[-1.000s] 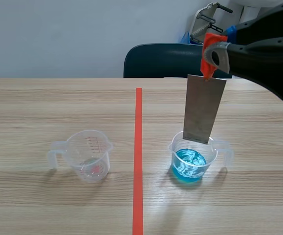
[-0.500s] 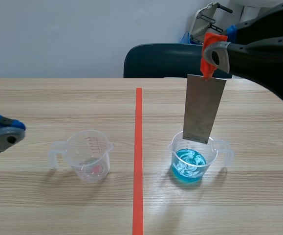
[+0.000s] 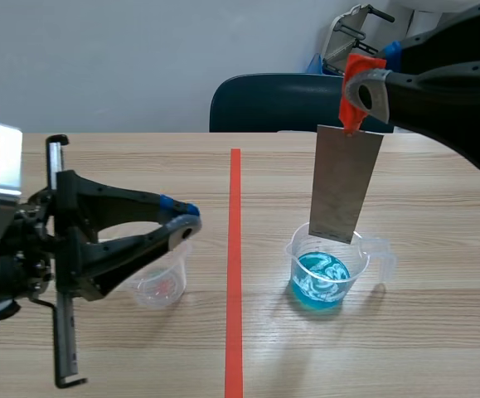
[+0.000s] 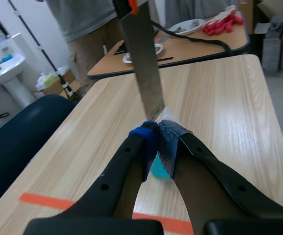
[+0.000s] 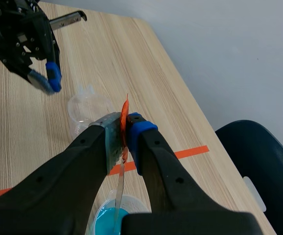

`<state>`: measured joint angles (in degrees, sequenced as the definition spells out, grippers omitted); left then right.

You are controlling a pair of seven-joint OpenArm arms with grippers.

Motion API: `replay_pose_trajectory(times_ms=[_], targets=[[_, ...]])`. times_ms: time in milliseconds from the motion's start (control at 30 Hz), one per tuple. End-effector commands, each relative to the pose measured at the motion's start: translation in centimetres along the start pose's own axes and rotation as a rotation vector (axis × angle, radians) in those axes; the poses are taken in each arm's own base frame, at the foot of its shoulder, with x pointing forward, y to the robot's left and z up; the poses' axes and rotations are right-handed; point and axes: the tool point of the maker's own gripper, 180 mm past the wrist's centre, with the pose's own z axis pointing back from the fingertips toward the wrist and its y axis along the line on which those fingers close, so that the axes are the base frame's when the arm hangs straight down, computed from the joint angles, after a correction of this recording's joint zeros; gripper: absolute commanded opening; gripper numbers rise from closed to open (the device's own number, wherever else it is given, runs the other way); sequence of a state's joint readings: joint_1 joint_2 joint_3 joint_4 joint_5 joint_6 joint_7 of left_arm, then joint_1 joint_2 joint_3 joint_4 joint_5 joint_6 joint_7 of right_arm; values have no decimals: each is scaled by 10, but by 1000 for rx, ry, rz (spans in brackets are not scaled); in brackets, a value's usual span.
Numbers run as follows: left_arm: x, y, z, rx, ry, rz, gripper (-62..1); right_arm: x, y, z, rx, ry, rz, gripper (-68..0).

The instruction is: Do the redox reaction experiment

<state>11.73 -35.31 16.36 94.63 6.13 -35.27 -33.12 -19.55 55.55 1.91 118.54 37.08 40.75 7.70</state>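
A grey metal plate hangs upright from an orange tab, and my right gripper is shut on that tab. The plate's lower edge is level with the rim of a clear cup of blue liquid, above the liquid. An empty clear measuring cup stands left of the tape line. My left gripper is shut on nothing, with its tips well above that empty cup. From the right wrist, the tab sits between my fingers, with the blue cup below. The plate rises ahead of my left gripper.
An orange-red tape line runs down the middle of the wooden table. A dark blue chair stands behind the far edge. A person stands by a second table beyond the right end.
The left arm has swung in from the left edge and now covers part of the empty cup, with its shut tips near the tape line. The right arm and plate have not moved.
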Motion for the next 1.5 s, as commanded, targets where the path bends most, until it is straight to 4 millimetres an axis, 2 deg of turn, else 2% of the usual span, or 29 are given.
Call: replay_pose_trajectory(times_ms=[0,267,633,1000,1467], targets=[[3,-1,-6,-5,-14,2,-598,11,-7,1,-21,-39,20,-666],[-18,3,-40,11,-8,53,-598,12,-7,1,-21,-42,21,-666],[-51,4,-64,16,-4,153,-598,13,-7,1,-21,-47,21,-666],[-42,1,-79,21,-62,210,-597,13,-7,1,-21,-51,21,-666],[-45,-2,-83,27,-46,207,-592,14,-7,1,-21,-53,21,-666]])
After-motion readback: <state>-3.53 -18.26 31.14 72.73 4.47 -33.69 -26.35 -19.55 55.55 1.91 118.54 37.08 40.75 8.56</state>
